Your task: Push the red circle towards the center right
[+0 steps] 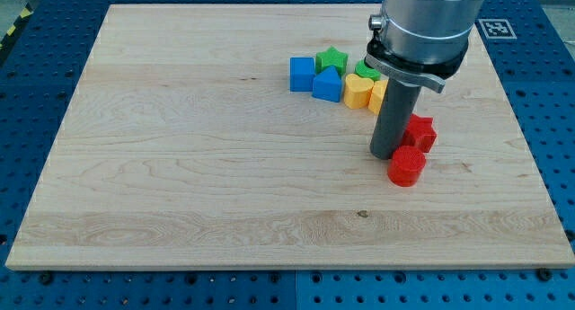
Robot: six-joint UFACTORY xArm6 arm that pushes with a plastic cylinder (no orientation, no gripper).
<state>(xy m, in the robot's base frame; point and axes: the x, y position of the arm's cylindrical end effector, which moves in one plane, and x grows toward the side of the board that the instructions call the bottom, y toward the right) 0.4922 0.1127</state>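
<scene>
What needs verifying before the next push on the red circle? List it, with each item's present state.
1. My tip is at the red circle: ok, it sits just off the circle's upper left edge.
2. Push line runs toward the view's right: ok, the tip is on the circle's left side.
3. Exact contact between tip and circle: cannot tell, they appear to touch.
4. Neighbour in the way: not ok, the other red block sits right above the circle and beside the rod.
5. Cluster of blue cube, green star and yellow heart is out of the path: ok.
6. Board extends to the circle's right: ok.
</scene>
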